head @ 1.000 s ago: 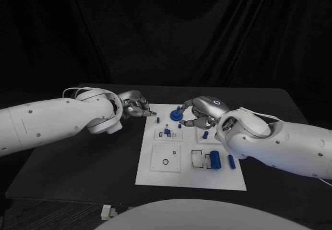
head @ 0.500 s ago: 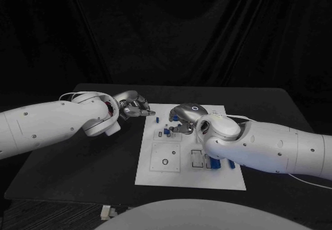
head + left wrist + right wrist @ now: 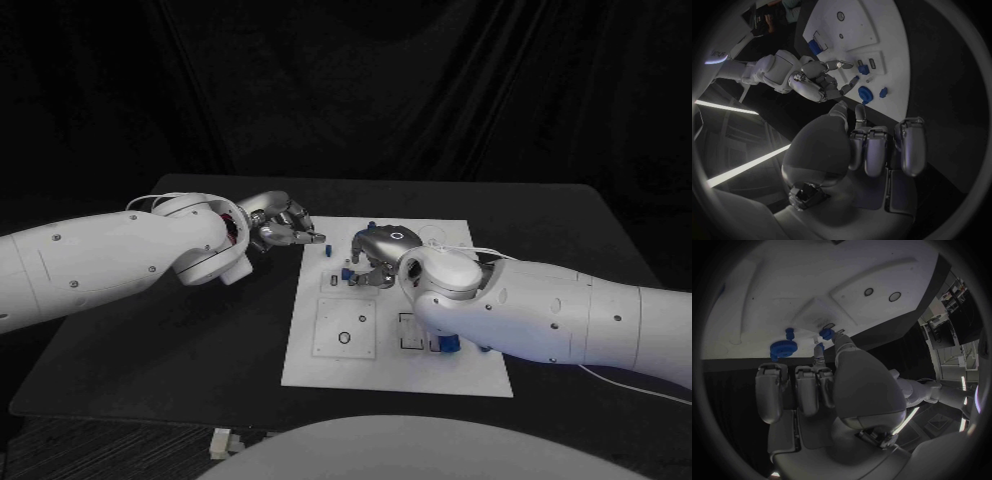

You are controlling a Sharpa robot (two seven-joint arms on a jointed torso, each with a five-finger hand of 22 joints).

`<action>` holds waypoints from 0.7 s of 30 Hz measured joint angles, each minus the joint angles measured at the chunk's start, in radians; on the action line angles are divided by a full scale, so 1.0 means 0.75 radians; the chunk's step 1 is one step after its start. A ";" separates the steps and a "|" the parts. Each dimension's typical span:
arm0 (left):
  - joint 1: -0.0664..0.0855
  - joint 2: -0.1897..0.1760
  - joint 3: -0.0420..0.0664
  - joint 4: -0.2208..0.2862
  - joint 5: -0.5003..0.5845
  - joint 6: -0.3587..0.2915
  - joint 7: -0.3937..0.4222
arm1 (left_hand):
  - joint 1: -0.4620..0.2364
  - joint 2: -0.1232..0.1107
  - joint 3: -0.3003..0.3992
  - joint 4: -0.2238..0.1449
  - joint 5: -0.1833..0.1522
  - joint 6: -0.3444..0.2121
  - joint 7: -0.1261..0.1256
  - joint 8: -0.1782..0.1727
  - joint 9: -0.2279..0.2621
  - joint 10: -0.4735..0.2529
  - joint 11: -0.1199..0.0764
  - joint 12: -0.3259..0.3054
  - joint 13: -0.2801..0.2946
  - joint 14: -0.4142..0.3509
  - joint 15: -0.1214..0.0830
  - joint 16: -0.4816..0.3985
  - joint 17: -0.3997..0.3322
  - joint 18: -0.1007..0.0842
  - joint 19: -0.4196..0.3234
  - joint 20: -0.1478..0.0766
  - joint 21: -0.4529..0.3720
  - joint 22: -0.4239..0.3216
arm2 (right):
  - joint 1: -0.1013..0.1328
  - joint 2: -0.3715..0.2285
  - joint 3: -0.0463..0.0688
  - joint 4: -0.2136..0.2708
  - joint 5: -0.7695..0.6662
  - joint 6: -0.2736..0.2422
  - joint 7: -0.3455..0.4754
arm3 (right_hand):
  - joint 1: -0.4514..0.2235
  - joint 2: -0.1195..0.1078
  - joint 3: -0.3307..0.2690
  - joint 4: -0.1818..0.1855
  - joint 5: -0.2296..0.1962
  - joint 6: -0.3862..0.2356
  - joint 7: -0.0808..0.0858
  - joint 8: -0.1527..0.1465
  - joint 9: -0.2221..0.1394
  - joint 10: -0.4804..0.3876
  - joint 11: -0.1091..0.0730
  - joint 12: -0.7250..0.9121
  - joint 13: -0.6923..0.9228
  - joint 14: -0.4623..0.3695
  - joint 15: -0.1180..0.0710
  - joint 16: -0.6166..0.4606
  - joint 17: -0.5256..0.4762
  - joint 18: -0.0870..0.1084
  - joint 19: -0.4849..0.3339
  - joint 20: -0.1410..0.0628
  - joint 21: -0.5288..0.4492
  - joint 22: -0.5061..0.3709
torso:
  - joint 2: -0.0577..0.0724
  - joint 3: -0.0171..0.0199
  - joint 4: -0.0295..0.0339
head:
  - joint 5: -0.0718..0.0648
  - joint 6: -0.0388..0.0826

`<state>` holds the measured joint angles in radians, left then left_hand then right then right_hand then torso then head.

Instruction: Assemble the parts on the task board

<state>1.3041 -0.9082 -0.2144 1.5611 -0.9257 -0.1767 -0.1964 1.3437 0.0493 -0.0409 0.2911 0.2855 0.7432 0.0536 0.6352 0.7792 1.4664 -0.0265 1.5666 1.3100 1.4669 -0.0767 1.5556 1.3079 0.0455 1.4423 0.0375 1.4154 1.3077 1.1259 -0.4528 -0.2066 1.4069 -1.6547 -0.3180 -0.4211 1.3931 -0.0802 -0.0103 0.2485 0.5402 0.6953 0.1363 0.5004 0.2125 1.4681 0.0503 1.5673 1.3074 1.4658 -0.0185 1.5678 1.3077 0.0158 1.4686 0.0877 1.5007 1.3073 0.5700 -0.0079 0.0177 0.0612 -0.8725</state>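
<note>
The white task board (image 3: 335, 360) lies in the middle of the black table. My right hand (image 3: 372, 258) is low over its far left part, where two fingertips are parted beside a small blue part (image 3: 826, 333) standing on the board. A blue gear (image 3: 782, 347) and a small blue peg (image 3: 789, 332) sit on the board just beside that hand; the left wrist view shows the gear (image 3: 866, 93) too. My left hand (image 3: 283, 226) hovers off the board's far left corner, its fingers (image 3: 879, 147) curled in with nothing in them.
A blue cylinder (image 3: 449, 345) lies near the board's near right, partly behind my right arm. A round hole (image 3: 343, 338) sits in the near left plate. My right forearm (image 3: 548, 310) covers the board's right side. Bare black table lies to the left.
My right arm has swung left across the board, and its hand has gone from beside the blue gear down onto the small parts. The left hand has barely moved.
</note>
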 measured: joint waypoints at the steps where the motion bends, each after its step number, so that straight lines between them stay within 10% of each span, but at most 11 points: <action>1: 0.000 0.000 0.000 -0.001 0.000 0.001 0.000 | 0.002 0.002 0.000 0.000 0.000 0.000 0.000 0.000 0.000 0.000 0.000 0.000 0.000 0.000 0.000 0.000 0.000 0.000 0.000 0.000 0.000 0.000 | -0.002 0.004 0.000 -0.006 -0.001 0.000 0.000 | 0.000 0.000 0.007 0.000 0.000 -0.011 0.001 0.000 0.000 0.000 0.000 0.000 0.000 0.000 0.000 0.000 0.000 0.000 0.000 0.000 0.000 0.000 | 0.000 0.0001 -0.0001 | 0.000 0.000; 21: -0.003 0.012 0.000 -0.006 0.004 0.032 -0.012 | 0.018 0.018 0.000 0.000 0.005 0.010 0.000 0.000 -0.020 -0.002 0.002 -0.024 0.001 0.000 0.000 -0.016 0.000 0.000 -0.019 0.009 -0.021 0.000 | -0.020 0.050 0.000 -0.074 -0.007 -0.017 0.022 | -0.020 -0.019 0.031 0.001 -0.061 -0.044 0.012 -0.005 -0.006 -0.001 0.008 0.000 0.000 -0.001 0.008 0.000 0.000 0.000 -0.005 0.005 -0.005 0.001 | -0.001 0.0012 -0.0015 | 0.001 0.000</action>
<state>1.3021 -0.8993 -0.2146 1.5567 -0.9228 -0.1530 -0.2054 1.3571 0.0626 -0.0409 0.2910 0.2894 0.7506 0.0537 0.6352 0.7645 1.4649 -0.0247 1.5488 1.3109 1.4668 -0.0765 1.5437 1.3077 0.0454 1.4280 0.0444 1.3999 1.3076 1.1110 -0.4152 -0.2064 1.3513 -1.6602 -0.3304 -0.4043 1.3783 -0.0944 0.0128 0.2496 0.4945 0.6625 0.1451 0.4963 0.2079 1.4672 0.0563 1.5673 1.3073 1.4650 -0.0121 1.5678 1.3076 0.0159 1.4649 0.0914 1.4967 1.3080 0.5689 -0.0070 0.0166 0.0620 -0.8725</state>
